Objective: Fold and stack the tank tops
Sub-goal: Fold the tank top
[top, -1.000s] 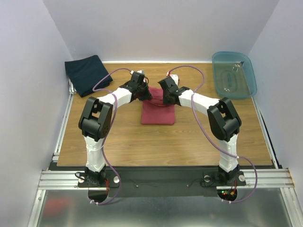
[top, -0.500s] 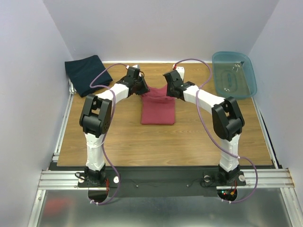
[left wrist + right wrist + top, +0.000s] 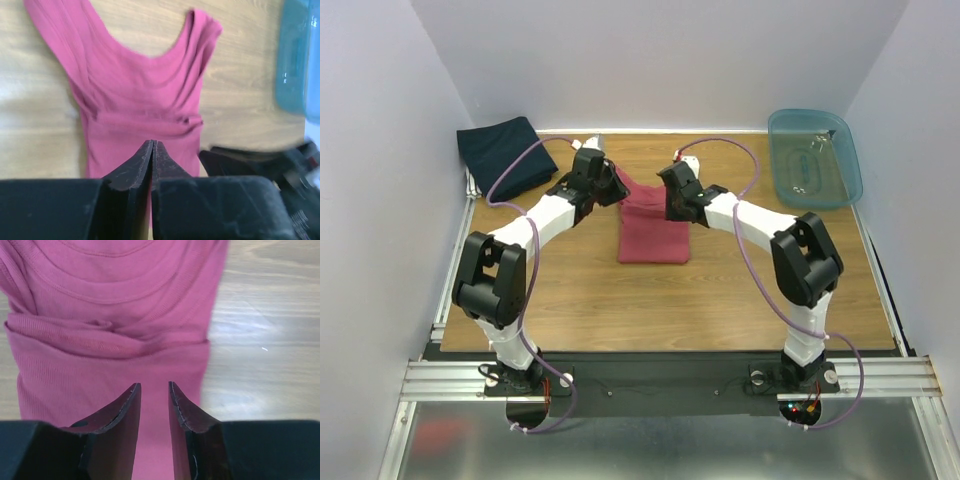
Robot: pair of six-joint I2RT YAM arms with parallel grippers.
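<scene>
The maroon tank top [image 3: 653, 232] lies on the middle of the table, lower part folded, scoop neck and straps toward the back. It fills the left wrist view [image 3: 140, 100] and the right wrist view [image 3: 110, 315]. My left gripper [image 3: 611, 187] is at its back left corner; in the wrist view its jaws [image 3: 152, 142] are shut well above the cloth with nothing between them. My right gripper [image 3: 676, 203] is over the top's back right part, jaws [image 3: 154, 385] a little apart and empty. The navy tank top [image 3: 505, 157] lies folded at the back left corner.
A translucent blue plastic tub [image 3: 813, 158] stands at the back right and shows at the right edge of the left wrist view [image 3: 297, 55]. The wooden table [image 3: 580, 300] is walled on three sides. The arms' purple cables loop above the table.
Both grippers moved back, then came forward again. The left arm swung left and its gripper rose. The maroon top's upper part now spreads toward the back left.
</scene>
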